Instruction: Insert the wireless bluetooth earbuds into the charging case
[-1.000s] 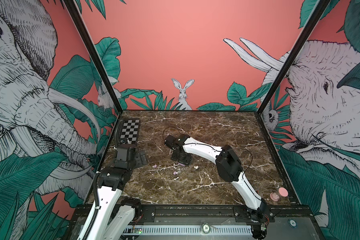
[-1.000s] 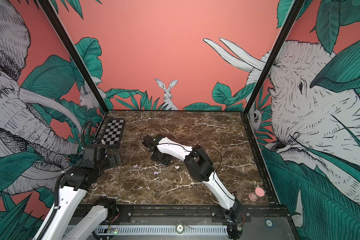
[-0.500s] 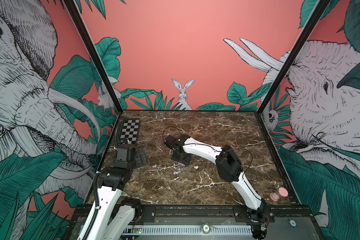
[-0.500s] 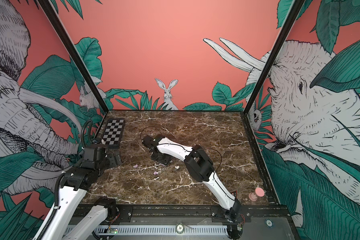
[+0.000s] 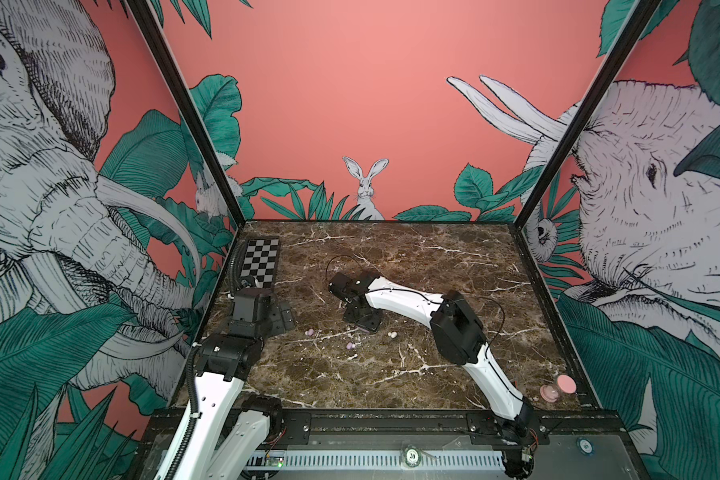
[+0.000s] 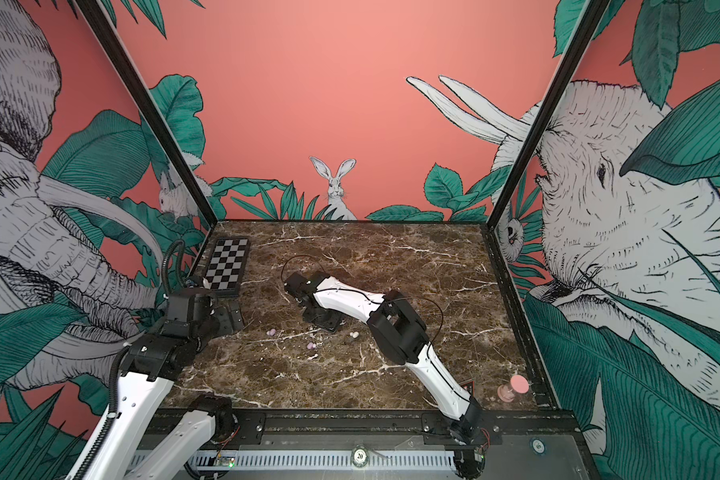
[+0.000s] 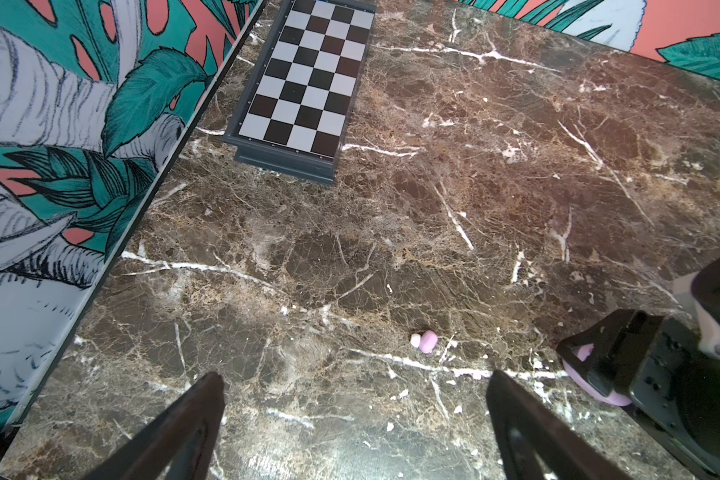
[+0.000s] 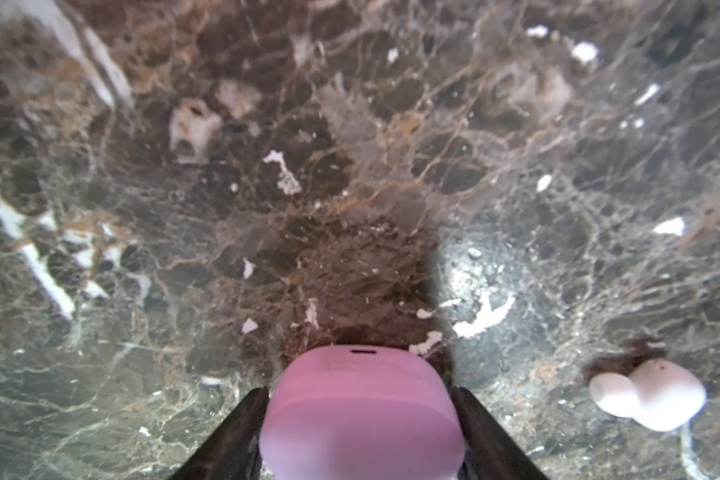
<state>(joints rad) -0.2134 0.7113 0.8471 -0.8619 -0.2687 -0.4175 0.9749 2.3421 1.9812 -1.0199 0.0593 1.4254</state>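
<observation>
**Near, lower left of both top views:** your left gripper hangs with its fingers spread wide and nothing between them.

**Mid-frame:** the earbuds lie loose on the table, none of them in a case.
- One lilac earbud is left of centre.
- A second lilac earbud is lower and to its right.
- A white earbud is further right again.
- A fourth cannot be made out with certainty.

**Just beyond them:** your right gripper is clamped on the two sides of the lilac case, low over the marble. Whether the case touches the table cannot be told.

**Hazards:**
- The case's lid looks closed, so no earbud goes in until you open it.
- The case's rounded sides give the fingers little purchase, so a twist or a sideways push may squirt it out.
- The white earbud sits just beside one right finger. Sweeping that way would knock it and set it rolling.
- The buds are small and round, so an off-centre pinch may flick them away.

**Farthest, upper left of the table:** the chessboard lies well apart from the work.
</observation>
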